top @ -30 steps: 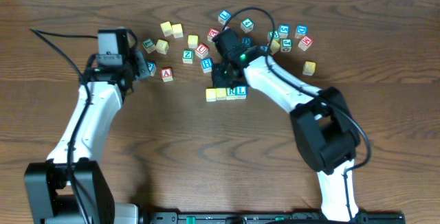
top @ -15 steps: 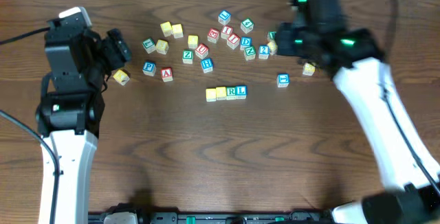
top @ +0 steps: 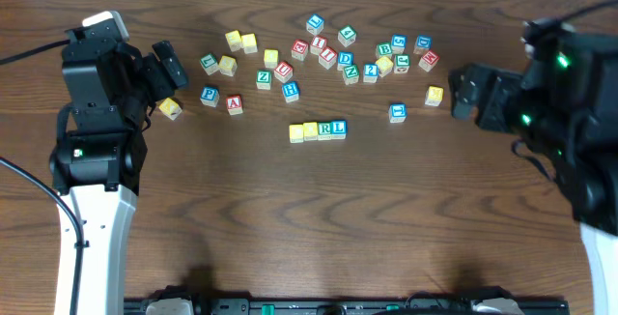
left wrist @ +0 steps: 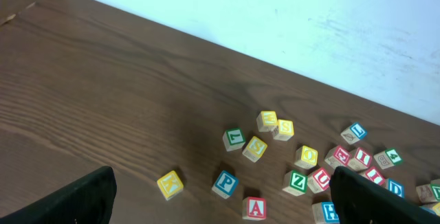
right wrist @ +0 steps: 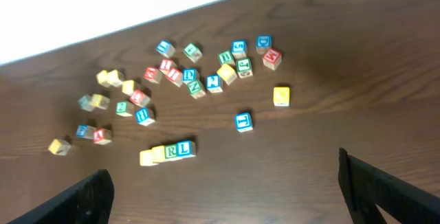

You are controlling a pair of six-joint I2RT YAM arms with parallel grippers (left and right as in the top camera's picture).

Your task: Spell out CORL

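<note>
Spread wide and empty, both of them: left gripper [top: 166, 71] up at the left edge of the scatter, right gripper [top: 462, 93] off to the right of it, neither touching a block. Fingers at the bottom corners of each wrist view, well apart.

One brown wooden table [top: 290, 228], bare grain across the near half.

Two arms: left arm [top: 92, 228] up the left side, right arm [top: 589, 160] at the right edge.

About twenty-seven loose letter blocks [top: 328, 57] by an overhead count, strewn across the far half of the table, with faces in yellow, blue, red and green.

One row of four blocks [top: 318, 130] near the table's middle, touching side by side, apart from the scatter. Left two with yellow tops, letters not readable; then R [top: 326, 128], then L [top: 339, 128] at the right end.

Two strays right of the row, apart from each other: one blue block [top: 397, 112] and one yellow block [top: 435, 95]. One more, the left-hand yellow block [top: 170, 109], just beside the left gripper on its near side.
</note>
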